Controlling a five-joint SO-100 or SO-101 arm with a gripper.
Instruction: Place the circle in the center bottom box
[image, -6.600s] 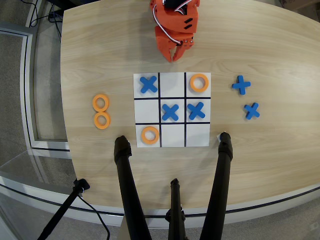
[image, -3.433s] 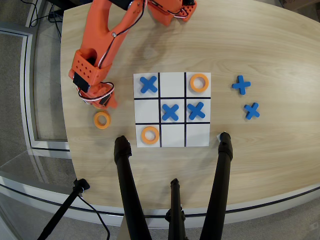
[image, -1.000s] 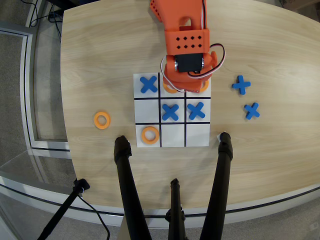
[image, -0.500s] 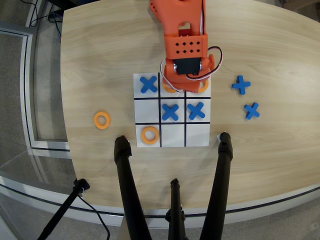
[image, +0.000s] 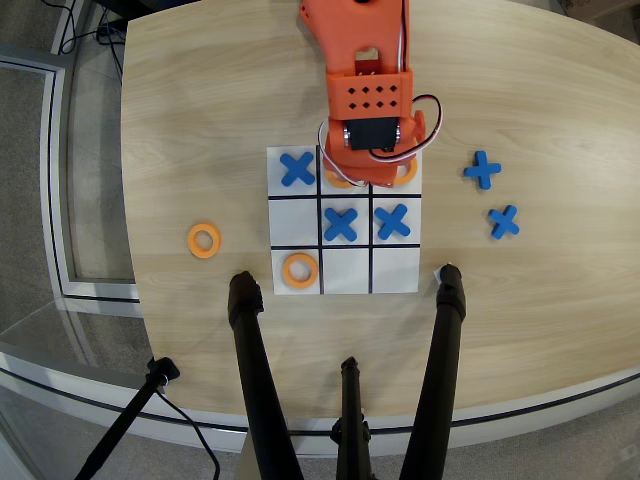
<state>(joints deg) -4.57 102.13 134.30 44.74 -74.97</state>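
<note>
- The orange arm (image: 365, 70) reaches in from the far edge of the overhead view, its wrist block and black servo hanging over the far row of the board (image: 343, 221).
- The gripper (image: 368, 178) sits under that servo, hidden by it; whether its fingers are apart or together cannot be told.
- An orange ring (image: 339, 180) peeks out from beneath the arm in the far middle cell, only a sliver of its rim showing.
- A second orange sliver (image: 406, 173) shows at the right of the servo, in the far right cell.
- A blue cross (image: 297, 168) lies in the far left cell; two more (image: 341, 224) (image: 394, 221) fill the board's middle and middle right cells.
- Another orange ring (image: 300, 270), flat with a round hole, lies in the near left cell.
- The near middle cell (image: 346, 271) is white and bare.
- A loose ring (image: 204, 240) rests on the wooden table (image: 180, 120), left of the board.
- Two spare blue crosses (image: 482, 170) (image: 503, 221) lie right of the board.
- Black tripod legs (image: 255, 380) cross the near edge.
</note>
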